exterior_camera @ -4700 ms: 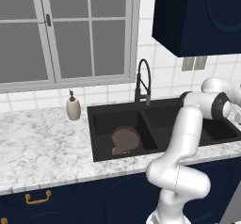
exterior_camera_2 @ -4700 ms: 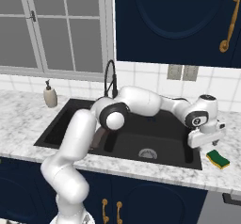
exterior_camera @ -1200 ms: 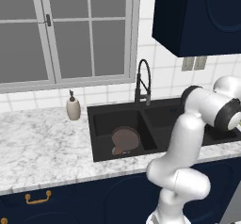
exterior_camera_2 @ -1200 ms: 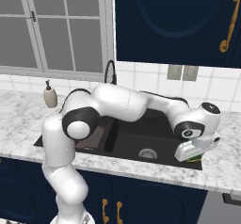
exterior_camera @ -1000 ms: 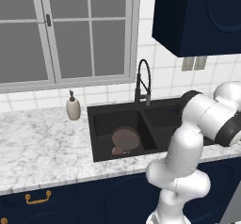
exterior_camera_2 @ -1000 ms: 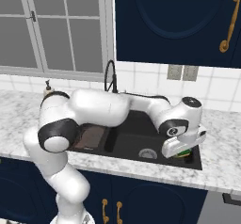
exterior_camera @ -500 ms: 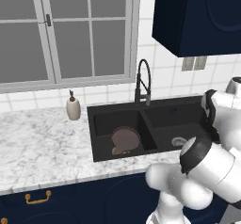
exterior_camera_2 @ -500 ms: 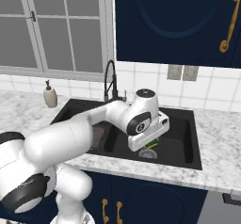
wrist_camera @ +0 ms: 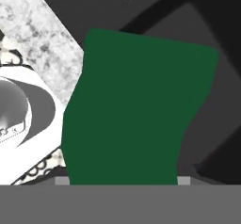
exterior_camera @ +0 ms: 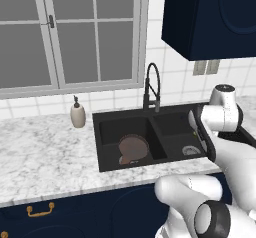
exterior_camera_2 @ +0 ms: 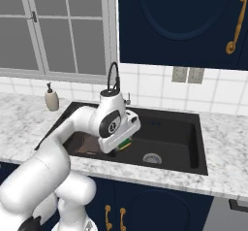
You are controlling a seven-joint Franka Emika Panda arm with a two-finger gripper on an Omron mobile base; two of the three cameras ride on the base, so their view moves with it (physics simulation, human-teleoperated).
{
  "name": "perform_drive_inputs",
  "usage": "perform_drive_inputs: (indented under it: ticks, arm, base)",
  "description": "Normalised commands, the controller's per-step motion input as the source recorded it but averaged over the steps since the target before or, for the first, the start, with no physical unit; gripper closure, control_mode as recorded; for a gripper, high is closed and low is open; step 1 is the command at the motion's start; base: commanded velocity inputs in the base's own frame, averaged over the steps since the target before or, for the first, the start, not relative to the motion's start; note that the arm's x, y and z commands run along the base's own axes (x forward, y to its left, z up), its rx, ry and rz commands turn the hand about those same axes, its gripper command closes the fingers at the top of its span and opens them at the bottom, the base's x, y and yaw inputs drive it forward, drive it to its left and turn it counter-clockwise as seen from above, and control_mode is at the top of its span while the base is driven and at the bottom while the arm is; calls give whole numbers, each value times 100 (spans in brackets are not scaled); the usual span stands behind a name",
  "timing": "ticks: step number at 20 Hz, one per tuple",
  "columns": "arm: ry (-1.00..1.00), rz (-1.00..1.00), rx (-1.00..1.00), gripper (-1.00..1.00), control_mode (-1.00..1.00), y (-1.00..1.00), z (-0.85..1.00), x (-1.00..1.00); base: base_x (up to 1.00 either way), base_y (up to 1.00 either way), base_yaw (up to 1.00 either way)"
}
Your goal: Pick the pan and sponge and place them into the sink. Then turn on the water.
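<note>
**Operator:** Report the position of the gripper and its load.

**Technician:** The gripper (exterior_camera_2: 125, 145) hangs over the sink (exterior_camera_2: 190, 153), above the right basin. It is clamped on the sponge (exterior_camera_2: 126, 144), whose yellow body and green top show just under the white hand in the right base view. In the hand view the green face of the sponge (wrist_camera: 136, 110) sits directly ahead of the fingers, close to the lens, with the dark basin floor behind it.

**Operator:** Where is the pan?

**Technician:** The pan (exterior_camera: 133, 146) lies in the left basin of the sink (exterior_camera: 107, 168), dark brown, tilted slightly, with its handle pointing toward the front wall of the basin. In the right base view part of it is hidden behind the arm.

**Operator:** State of the faucet?

**Technician:** The faucet (exterior_camera: 152, 86) stands upright at the back edge of the sink, between the basins. No stream is visible beneath its spout.

**Operator:** Anything else on the counter?

**Technician:** A soap dispenser (exterior_camera: 77, 113) stands on the marble counter (exterior_camera: 45, 152), left of the sink and below the window (exterior_camera: 75, 32). The right basin holds a round grey drain (exterior_camera_2: 151, 158), uncovered.
</note>
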Motion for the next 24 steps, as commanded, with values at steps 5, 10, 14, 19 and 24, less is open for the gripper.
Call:
perform_drive_inputs:
  ticks: [5, 10, 14, 19, 24]
  arm:
    - [10, 9, -1, 100, -100, 100, 9, 11]
    - [12, 6, -4, 100, -100, 100, 0, 19]
    - [10, -5, -13, 100, -100, 100, -32, 38]
    - [12, 0, -1, 100, -100, 100, -29, 54]
    - [16, 0, 0, 100, -100, 72, -23, 84]
  base:
    - [0, 0, 0]
    - [0, 0, 0]
    - [0, 0, 0]
    - [0, 0, 0]
    - [0, 0, 0]
